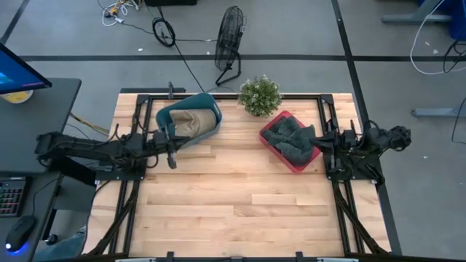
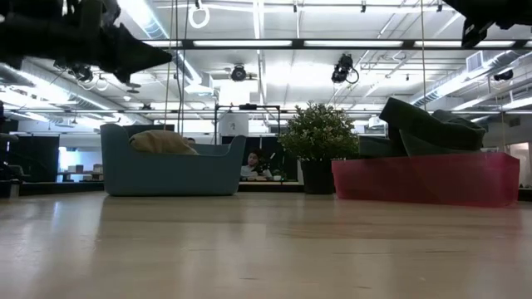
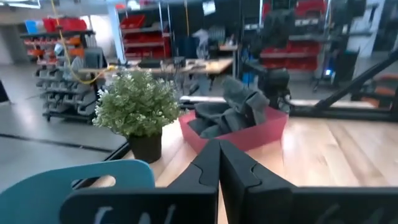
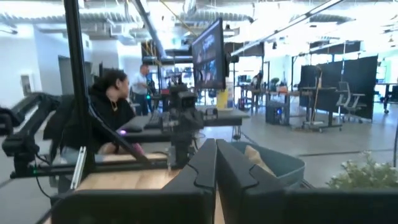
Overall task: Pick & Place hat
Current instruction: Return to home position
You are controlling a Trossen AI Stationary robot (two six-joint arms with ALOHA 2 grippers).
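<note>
A tan hat (image 1: 194, 121) lies inside a blue bin (image 1: 211, 105) on the table's far left; its crown shows above the bin's rim in the low view (image 2: 162, 141). Dark grey hats (image 1: 295, 137) are piled in a red bin (image 1: 300, 164) on the far right. My left gripper (image 1: 172, 148) hovers, shut, at the blue bin's near-left side, above the table; its fingertips (image 3: 219, 154) are closed together. My right gripper (image 1: 322, 140) waits, shut, beside the red bin's right side, fingertips (image 4: 216, 155) together. Neither holds anything.
A potted plant (image 1: 260, 94) stands at the far edge between the two bins. The near half of the wooden table (image 1: 240, 211) is bare planks. A fan (image 1: 230, 40) stands on the floor beyond the table. A person (image 4: 109, 102) sits at a desk off the table's left.
</note>
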